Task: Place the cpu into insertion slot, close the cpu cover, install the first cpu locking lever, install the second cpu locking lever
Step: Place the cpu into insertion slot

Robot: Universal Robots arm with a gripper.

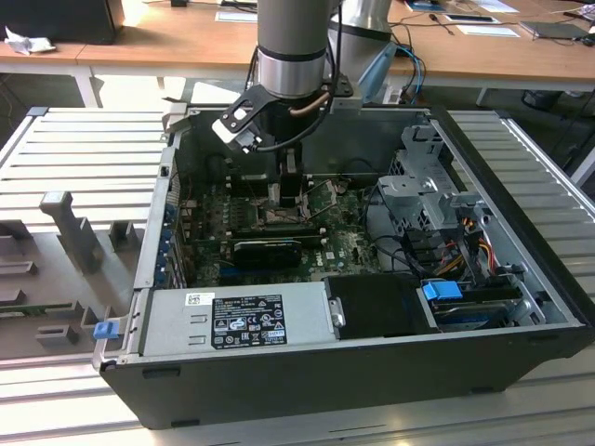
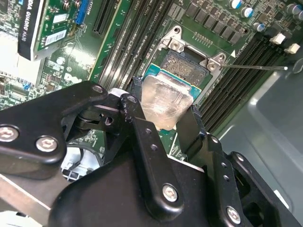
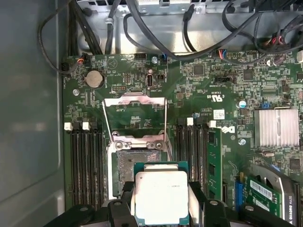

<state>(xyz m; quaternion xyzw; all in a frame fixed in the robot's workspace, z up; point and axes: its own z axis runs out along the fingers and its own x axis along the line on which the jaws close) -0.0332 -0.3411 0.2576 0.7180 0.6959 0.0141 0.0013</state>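
The gripper (image 3: 161, 190) has its two black fingers (image 3: 126, 193) drawn in against opposite edges of the cpu (image 3: 160, 208), holding it flat and lifted just over the insertion slot (image 3: 136, 166), seemingly a little off to one side and not yet seated. Beyond the slot the cpu cover (image 3: 135, 109) stands swung open with a thin locking lever (image 3: 166, 123) raised beside it. To my eye the danger is a crooked or tilted descent: a corner landing first could damage the slot, and so narrow an edge grip could let the chip slip.
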